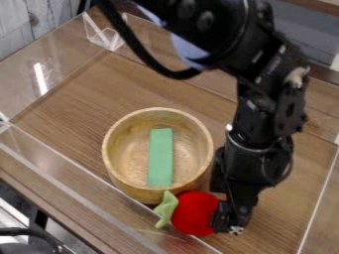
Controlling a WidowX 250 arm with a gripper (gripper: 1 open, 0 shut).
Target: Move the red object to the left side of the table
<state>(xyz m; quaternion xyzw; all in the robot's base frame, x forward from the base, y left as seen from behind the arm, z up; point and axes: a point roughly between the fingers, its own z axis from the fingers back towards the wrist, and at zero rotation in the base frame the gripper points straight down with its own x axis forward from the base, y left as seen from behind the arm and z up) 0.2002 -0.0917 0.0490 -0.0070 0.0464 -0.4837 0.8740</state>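
Note:
The red object (195, 213), a small round toy fruit with a light green leaf (169, 207) on its left, lies on the table (93, 89) by the near clear wall, just in front of the wooden bowl. My gripper (228, 218) points down immediately right of it and slightly above. Its dark fingers (244, 212) look close together, with nothing between them. Whether a finger still touches the fruit's right side cannot be told.
A round wooden bowl (119, 134) sits mid-table with a flat green block (162, 156) inside. Low clear acrylic walls (73, 184) border the table, and a clear stand (103, 38) is at the back left. Bare wood lies left of the bowl.

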